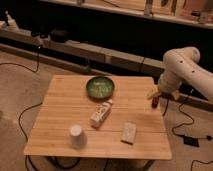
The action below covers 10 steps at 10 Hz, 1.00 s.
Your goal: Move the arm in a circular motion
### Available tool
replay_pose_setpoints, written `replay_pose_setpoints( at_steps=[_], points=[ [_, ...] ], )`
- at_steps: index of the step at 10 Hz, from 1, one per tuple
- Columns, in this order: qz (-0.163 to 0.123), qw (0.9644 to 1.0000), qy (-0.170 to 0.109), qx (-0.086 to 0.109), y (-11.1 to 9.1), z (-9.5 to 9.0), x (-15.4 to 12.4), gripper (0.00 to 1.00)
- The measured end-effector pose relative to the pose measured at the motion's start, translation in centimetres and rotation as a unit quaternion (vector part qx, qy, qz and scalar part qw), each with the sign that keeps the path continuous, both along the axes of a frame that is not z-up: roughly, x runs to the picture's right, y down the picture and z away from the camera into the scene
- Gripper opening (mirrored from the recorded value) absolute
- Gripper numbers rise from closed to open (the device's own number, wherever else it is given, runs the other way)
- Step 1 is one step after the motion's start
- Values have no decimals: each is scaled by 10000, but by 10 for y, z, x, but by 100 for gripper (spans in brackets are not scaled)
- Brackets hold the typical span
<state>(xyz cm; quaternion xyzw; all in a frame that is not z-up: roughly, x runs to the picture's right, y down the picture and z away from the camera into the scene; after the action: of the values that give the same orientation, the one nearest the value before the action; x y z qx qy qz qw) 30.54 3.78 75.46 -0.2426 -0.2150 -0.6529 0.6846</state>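
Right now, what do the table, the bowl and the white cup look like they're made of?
The table: pale matte wood, plank grain. The bowl: green with slight sheen, maybe glazed ceramic or plastic. The cup: matte white, likely paper or plastic. The arm holds its claw by the table's right edge.

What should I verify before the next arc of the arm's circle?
1. Pincer sits at the table's right edge: ok.
2. Green bowl apart from pincer: ok.
3. Carton, cup and pale block apart from pincer: ok.
4. Pincer's height over the tabletop: cannot tell.
5. Base of the arm, out of frame: cannot tell.
6. Floor cable below the arm, snag risk: cannot tell.
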Motion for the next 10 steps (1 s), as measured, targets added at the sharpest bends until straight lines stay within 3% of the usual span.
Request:
replay_pose_setpoints(
  at_steps=[2,4,6,7,8,9,10],
  points=[
    [-59,10000,-38,-1,-26,26,-28,80],
    [-403,9989,-226,80,-55,44,-76,80],
    [-788,9947,-600,257,-69,42,-122,80],
    [-1034,9895,-920,423,-73,37,-153,80],
    [-1254,9814,-1299,649,-73,29,-187,80],
    [-1487,9711,-1629,915,-68,18,-212,80],
    [-1608,9626,-1905,1058,-58,8,-230,80]
  ],
)
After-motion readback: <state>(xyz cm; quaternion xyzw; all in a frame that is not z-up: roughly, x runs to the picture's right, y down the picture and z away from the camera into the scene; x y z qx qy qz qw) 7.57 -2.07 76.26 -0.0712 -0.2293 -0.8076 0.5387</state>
